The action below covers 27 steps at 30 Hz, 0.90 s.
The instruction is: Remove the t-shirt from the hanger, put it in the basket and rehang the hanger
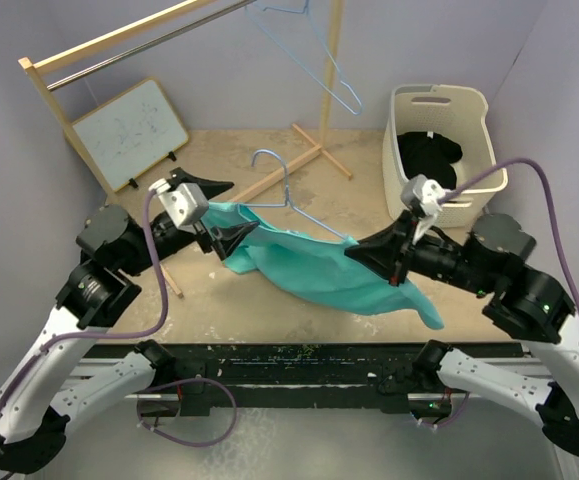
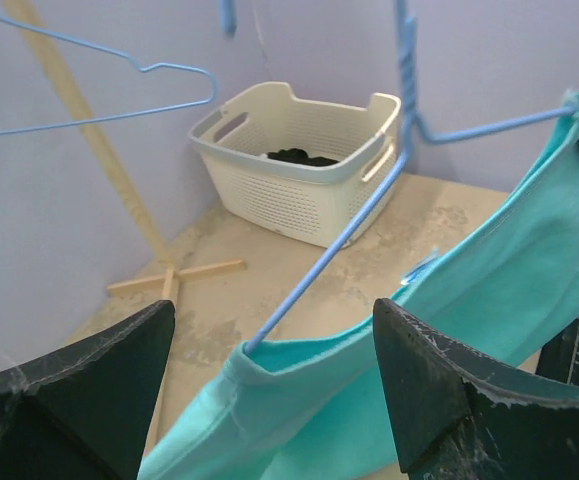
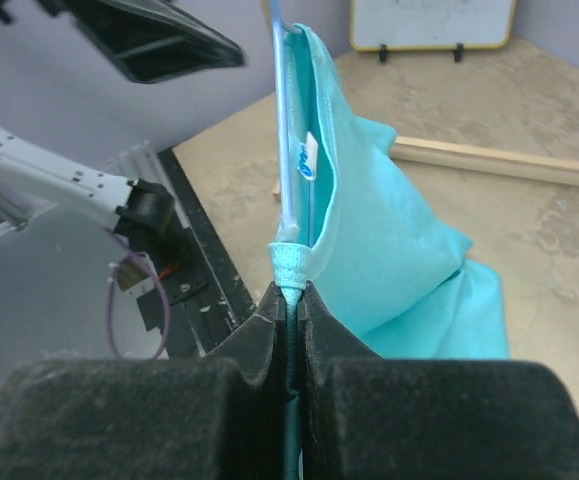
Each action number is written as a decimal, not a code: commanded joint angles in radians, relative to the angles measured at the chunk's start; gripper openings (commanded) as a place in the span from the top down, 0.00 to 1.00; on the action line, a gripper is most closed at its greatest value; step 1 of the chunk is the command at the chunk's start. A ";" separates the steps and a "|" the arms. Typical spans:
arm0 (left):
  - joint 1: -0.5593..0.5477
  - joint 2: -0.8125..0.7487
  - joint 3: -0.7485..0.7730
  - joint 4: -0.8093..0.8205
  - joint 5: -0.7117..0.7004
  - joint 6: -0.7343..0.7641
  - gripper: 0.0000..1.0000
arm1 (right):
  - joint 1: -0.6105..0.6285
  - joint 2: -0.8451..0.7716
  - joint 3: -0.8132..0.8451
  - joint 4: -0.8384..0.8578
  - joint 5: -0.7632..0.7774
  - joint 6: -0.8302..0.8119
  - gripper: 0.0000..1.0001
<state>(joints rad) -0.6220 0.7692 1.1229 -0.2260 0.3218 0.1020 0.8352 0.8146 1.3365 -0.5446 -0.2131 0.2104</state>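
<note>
A teal t-shirt (image 1: 319, 270) hangs stretched on a blue wire hanger (image 1: 287, 190) above the floor, between my two grippers. My left gripper (image 1: 244, 207) is open, its jaws on either side of the shirt's left shoulder without closing on it. In the left wrist view the gripper (image 2: 269, 335) frames the shirt (image 2: 489, 290), and the hanger wire (image 2: 339, 250) comes out of the fabric. My right gripper (image 1: 354, 250) is shut on the shirt's right end. In the right wrist view the gripper (image 3: 291, 292) pinches a fold of the shirt (image 3: 379, 230) around the hanger wire (image 3: 284, 130).
A white laundry basket (image 1: 439, 92) holding dark clothes stands at the back right, also in the left wrist view (image 2: 299, 190). A wooden rack (image 1: 119, 40) carries a second blue hanger (image 1: 314, 50). A whiteboard (image 1: 129, 130) leans at the back left.
</note>
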 commanded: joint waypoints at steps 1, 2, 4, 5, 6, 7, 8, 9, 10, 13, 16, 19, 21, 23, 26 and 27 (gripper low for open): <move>0.002 0.049 0.047 0.066 0.165 0.011 0.18 | -0.002 -0.077 -0.002 0.051 -0.120 0.010 1.00; 0.002 0.062 0.050 0.066 0.187 0.004 0.19 | -0.002 -0.084 -0.003 0.052 -0.133 0.010 1.00; 0.002 0.085 0.057 0.071 0.223 -0.007 0.21 | -0.002 -0.094 -0.004 0.051 -0.154 0.016 1.00; 0.002 0.095 0.057 0.080 0.239 -0.014 0.22 | -0.002 -0.096 -0.005 0.051 -0.163 0.018 1.00; 0.002 0.102 0.055 0.093 0.251 -0.022 0.26 | -0.002 -0.097 -0.006 0.050 -0.169 0.019 1.00; 0.002 0.108 0.056 0.102 0.260 -0.025 0.31 | -0.002 -0.096 -0.008 0.049 -0.172 0.022 1.00; 0.002 0.115 0.058 0.107 0.268 -0.028 0.42 | -0.002 -0.096 -0.012 0.046 -0.169 0.023 1.00; 0.003 0.120 0.061 0.110 0.271 -0.030 0.56 | -0.002 -0.096 -0.016 0.044 -0.160 0.024 1.00; 0.003 0.123 0.065 0.110 0.272 -0.031 0.70 | -0.002 -0.092 -0.018 0.036 -0.147 0.024 1.00; 0.002 0.115 0.063 0.116 0.266 -0.036 1.00 | -0.002 -0.072 -0.027 0.003 -0.096 0.027 1.00; 0.002 0.111 0.057 0.122 0.272 -0.045 1.00 | -0.002 -0.049 -0.054 0.006 -0.097 0.030 1.00; 0.002 0.113 0.065 0.093 0.249 -0.038 1.00 | -0.002 -0.035 -0.075 0.010 -0.072 0.033 0.80; 0.002 0.102 0.069 0.061 0.174 -0.022 1.00 | -0.002 -0.029 -0.072 -0.027 0.009 0.035 0.45; 0.002 0.074 0.064 0.039 0.098 -0.005 1.00 | -0.002 -0.030 -0.069 -0.072 0.107 0.034 0.36; 0.003 0.016 0.042 0.035 0.038 0.009 1.00 | -0.002 -0.061 -0.087 -0.099 0.157 0.029 0.30; 0.002 0.001 0.041 0.031 0.028 0.013 1.00 | -0.002 -0.079 -0.096 -0.107 0.164 0.030 0.28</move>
<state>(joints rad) -0.6273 0.8654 1.1358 -0.3447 0.5259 0.1463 0.8246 0.7712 1.2743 -0.5667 -0.1383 0.2279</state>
